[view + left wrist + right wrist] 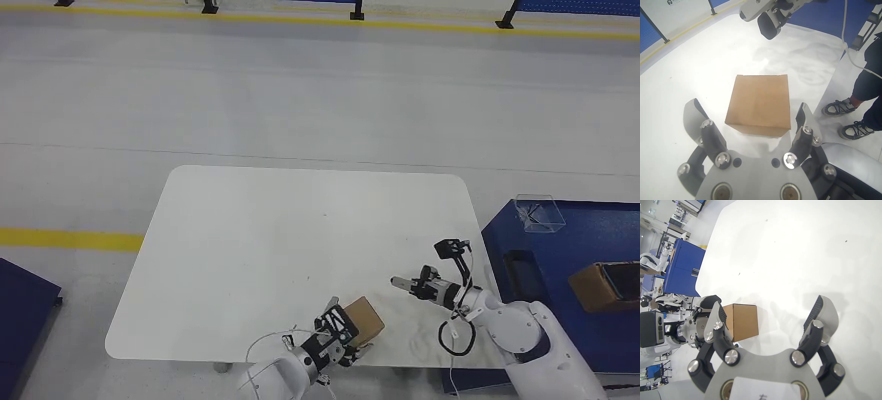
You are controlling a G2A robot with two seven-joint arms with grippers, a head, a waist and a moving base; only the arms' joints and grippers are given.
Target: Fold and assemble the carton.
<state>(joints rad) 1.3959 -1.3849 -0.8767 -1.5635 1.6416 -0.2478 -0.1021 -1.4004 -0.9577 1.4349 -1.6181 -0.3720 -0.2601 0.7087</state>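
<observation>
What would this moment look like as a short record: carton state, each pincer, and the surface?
carton: brown, closed into a box with no loose flaps showing, standing on the table near the robot-side edge
left pincer: open, straddling the carton's near end, no clear contact
right pincer: open, holding nothing, over bare table, apart from the carton
table: white, rounded corners

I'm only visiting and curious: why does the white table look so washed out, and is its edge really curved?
Right wrist view: glare bleaches the table beyond the carton, leaving faint shadows. Left wrist view: the wide lens bows the table's edge; a soft shadow sits at the carton's base. Top view: even light, straight edges.
</observation>
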